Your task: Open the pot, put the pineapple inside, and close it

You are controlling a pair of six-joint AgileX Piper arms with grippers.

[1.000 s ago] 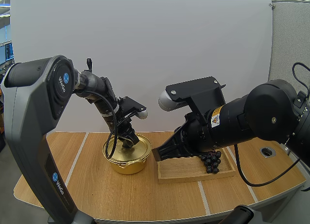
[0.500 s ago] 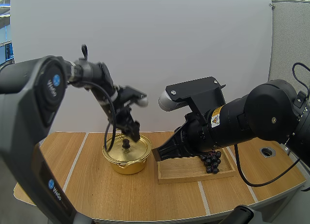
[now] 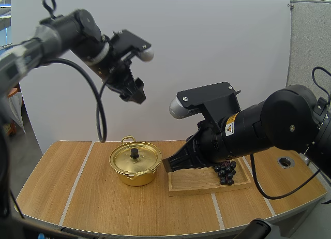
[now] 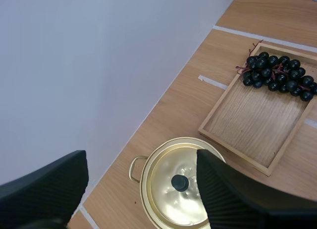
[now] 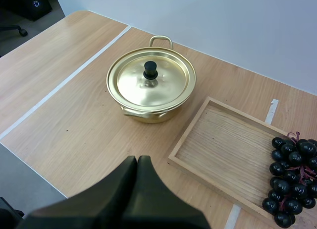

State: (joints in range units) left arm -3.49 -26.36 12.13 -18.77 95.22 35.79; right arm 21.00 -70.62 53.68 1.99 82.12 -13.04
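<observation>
One gold pot (image 3: 135, 165) sat on the table (image 3: 103, 203), a bit left of the middle. Its lid (image 3: 133, 158) was on, flat and closed. A small black knob (image 3: 134, 153) stuck up from the middle of the lid. The pot had a little loop handle (image 3: 128, 139) on its back side.

Just to the right of the pot lay a wooden tray (image 3: 192, 180). The two were very close, but I could not tell if they touched. A bunch of dark grapes (image 3: 226, 173) lay in the tray at its right end. The other part of the tray was bare wood.

The left arm (image 3: 77, 27) was lifted high over the table. The left jaws were up above the pot and well apart from it. They were spread wide, with the two black fingers (image 4: 233, 194) far from each other and nothing between them. In the left wrist view, the pot and its knob showed far down between the fingers.

The right arm (image 3: 269, 125) reached in low from the right side. The right jaws were pressed tight together like one dark wedge, and they gripped nothing. They were in the air on the near side of the pot and the tray, touching neither one.
</observation>
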